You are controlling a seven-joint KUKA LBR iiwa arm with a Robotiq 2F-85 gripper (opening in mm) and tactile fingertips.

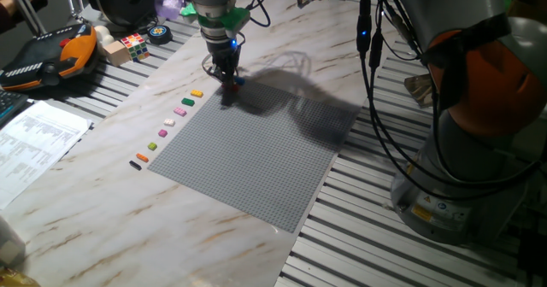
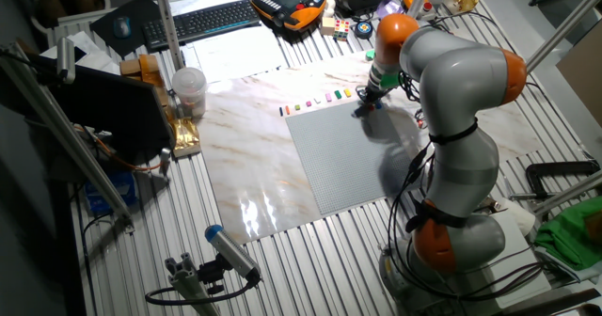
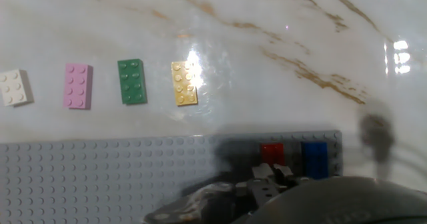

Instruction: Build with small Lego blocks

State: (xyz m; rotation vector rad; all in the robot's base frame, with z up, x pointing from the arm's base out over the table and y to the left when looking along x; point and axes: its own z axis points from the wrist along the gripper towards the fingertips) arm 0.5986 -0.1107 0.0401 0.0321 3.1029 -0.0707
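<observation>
My gripper [image 1: 227, 79] is down at the far corner of the grey baseplate [image 1: 256, 150]. In the hand view its fingertips [image 3: 257, 175] straddle the near end of a red block [image 3: 272, 153] that sits on the plate beside a blue block [image 3: 314, 159]. The jaws look closed on the red block. Off the plate, loose blocks lie in a row on the marble: yellow [image 3: 184, 83], green [image 3: 132, 81], pink [image 3: 77, 86] and white [image 3: 15, 87]. The row [image 1: 167, 126] runs on with purple, orange and black blocks along the plate's left edge.
A multicoloured puzzle cube [image 1: 133, 43] and an orange-black teach pendant [image 1: 47, 56] lie at the back left. Papers [image 1: 34, 142] lie on the left. Cables [image 1: 376, 73] hang to the right of the plate. The arm's base [image 2: 451, 231] stands at the table's slatted edge.
</observation>
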